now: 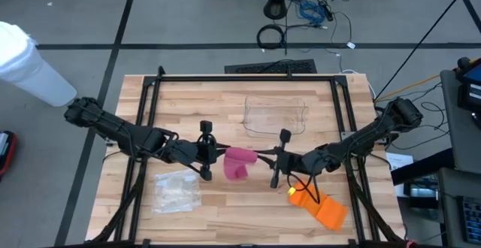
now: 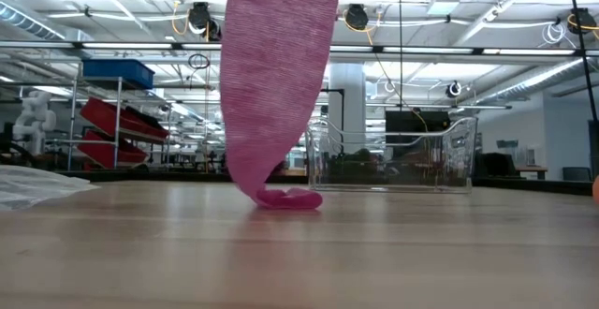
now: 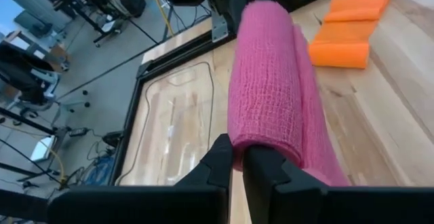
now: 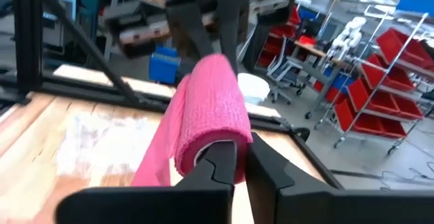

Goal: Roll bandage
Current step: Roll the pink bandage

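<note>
Pink bandage (image 1: 239,162) sits mid-table, held in the air between my two grippers as a partly wound roll; its loose tail hangs down and the end puddles on the wooden table (image 1: 225,218), as the low view shows.

My left gripper (image 3: 237,157) is pinched on one end of the roll. My right gripper (image 4: 241,157) is pinched on the opposite end, fingers closed on the roll's edge near the core.

Doing this step well, as I judge it:
- Keep both ends level and coaxial, otherwise the wrap will cone.
- Rotate in sync, with light tension on the tail so layers lie flat.
- Let the tail feed straight up; its edge should track the roll's edge.
- Stay high enough that the slack on the table lifts clean without dragging.
- Grip is only on the roll's rims, so I expect it could slip if I pull apart.

Other items: orange bandage (image 1: 322,205) near right, clear plastic wrapper (image 1: 175,189) near left, clear plastic bin (image 1: 275,115) far of centre. All well apart from the roll.

Hard to tell:
- How much tail is left; the top of it is cut off in the low view.
- Whether fingers reach inside the core or just clamp the outer layers.
- Grippers themselves are out of frame in the low view.
</note>
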`<action>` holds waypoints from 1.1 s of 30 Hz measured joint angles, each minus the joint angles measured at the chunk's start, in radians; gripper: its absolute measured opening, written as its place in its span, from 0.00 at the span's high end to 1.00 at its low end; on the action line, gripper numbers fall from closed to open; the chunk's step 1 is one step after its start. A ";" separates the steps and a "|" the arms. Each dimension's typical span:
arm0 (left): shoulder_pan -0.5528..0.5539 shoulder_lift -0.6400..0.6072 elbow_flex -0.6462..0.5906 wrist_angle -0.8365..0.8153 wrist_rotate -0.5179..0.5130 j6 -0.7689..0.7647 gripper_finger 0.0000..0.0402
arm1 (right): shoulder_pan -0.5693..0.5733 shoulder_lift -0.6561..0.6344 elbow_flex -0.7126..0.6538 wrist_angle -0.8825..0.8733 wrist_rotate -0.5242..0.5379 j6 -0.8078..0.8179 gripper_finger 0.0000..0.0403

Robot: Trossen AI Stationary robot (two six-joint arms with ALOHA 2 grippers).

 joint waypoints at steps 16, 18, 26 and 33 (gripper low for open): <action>0.000 0.001 0.003 0.045 -0.155 -0.021 0.96 | 0.135 -0.120 0.000 -0.069 0.368 -0.134 0.41; 0.000 0.001 0.003 0.045 -0.183 -0.026 0.96 | 0.154 -0.143 0.000 -0.143 0.367 -0.066 0.40; 0.000 0.000 -0.014 0.038 -0.188 -0.072 0.96 | 0.105 -0.098 -0.156 -0.033 0.119 0.188 0.41; 0.016 -0.009 -0.230 0.266 -0.177 -0.151 0.96 | -0.018 0.008 -0.294 0.324 -0.064 0.289 0.41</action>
